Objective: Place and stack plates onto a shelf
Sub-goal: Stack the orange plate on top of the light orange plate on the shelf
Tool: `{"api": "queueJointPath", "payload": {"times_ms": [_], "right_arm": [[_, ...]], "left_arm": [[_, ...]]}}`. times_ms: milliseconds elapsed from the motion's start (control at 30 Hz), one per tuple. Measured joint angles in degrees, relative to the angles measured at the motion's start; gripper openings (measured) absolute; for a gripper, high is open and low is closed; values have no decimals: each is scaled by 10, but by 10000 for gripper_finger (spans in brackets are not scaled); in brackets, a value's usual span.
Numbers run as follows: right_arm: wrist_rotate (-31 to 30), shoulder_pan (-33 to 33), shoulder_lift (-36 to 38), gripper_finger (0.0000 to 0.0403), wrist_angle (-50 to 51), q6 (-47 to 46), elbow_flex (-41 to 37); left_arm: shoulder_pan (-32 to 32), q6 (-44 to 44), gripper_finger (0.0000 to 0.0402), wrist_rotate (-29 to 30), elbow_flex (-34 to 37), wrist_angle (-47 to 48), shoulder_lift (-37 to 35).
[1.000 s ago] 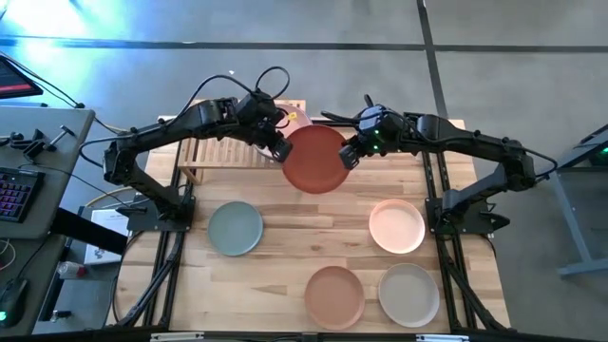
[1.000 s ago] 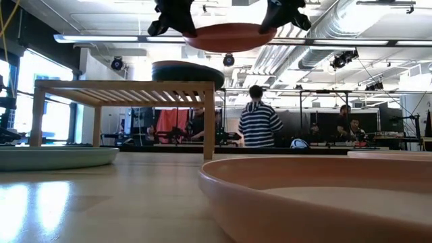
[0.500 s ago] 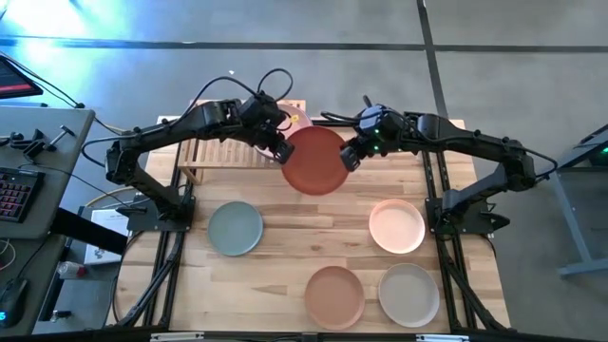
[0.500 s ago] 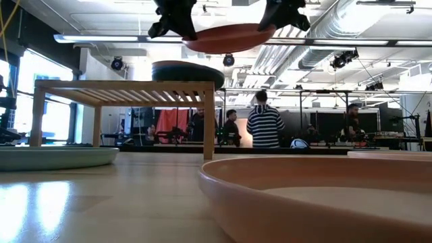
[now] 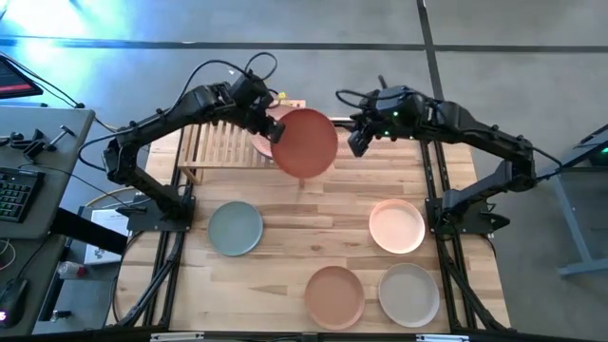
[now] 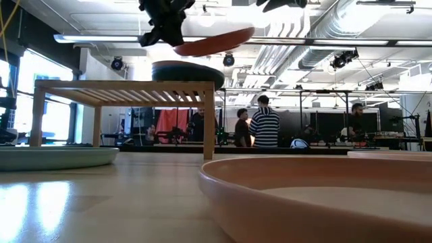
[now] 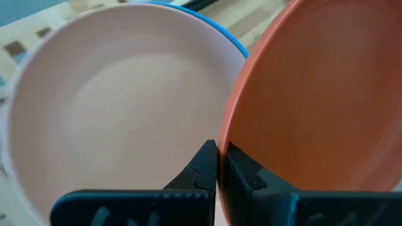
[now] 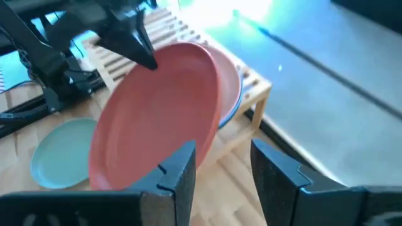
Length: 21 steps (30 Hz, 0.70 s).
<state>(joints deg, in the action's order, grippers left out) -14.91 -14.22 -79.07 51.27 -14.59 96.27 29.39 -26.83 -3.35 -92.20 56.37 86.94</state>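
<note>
Grey floor (image 5: 494, 38), ceiling ducts (image 6: 317, 37) — people (image 6: 260, 125) standing beyond

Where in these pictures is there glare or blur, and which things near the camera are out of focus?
High view: blue-white glare lies on the floor beyond the table. Low view: the tan-orange plate nearest the lens is soft, and the tabletop shines with reflected light. Left wrist view: the pink plate and the terracotta plate are both blurred. Right wrist view: bright glare washes out the floor behind the shelf.
</note>
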Motion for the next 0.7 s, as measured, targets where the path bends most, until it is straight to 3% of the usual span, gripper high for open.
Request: {"api": "queueJointPath", "payload": {"times_ms": [200,700], "right_arm": [[-2,-13,0,131,1,36,24],[-1,-46,-4,131,67,89,23]], "left_arm": [[51,-42,1,-54,-10,9,0],[159,-115,1,-56,-111,117,-1]]}}
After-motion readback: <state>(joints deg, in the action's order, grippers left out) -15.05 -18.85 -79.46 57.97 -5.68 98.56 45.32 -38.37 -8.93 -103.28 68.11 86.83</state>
